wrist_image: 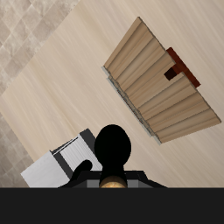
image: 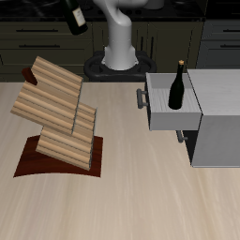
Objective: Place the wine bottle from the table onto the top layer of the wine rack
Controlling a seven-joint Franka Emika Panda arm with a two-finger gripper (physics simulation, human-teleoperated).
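Wine bottle [image: 76, 16]: aloft above the wine rack [image: 58, 114], clear of the table [image: 131, 202]
Gripper [wrist_image: 111, 180]: clamped on the bottle; fingers hidden
Handling: rigid, slick, breakable glass; likely hold the body firmly

- The table [image: 141, 202] is a broad flat top of pale beige wood planks.
- The wine rack [image: 58, 117] stands on it by a flat dark reddish-brown base [image: 37, 164], its three tilted light-wood slabs stacked above.
- A grey box-like cabinet [image: 202, 117] rests on the table, well apart from the rack.
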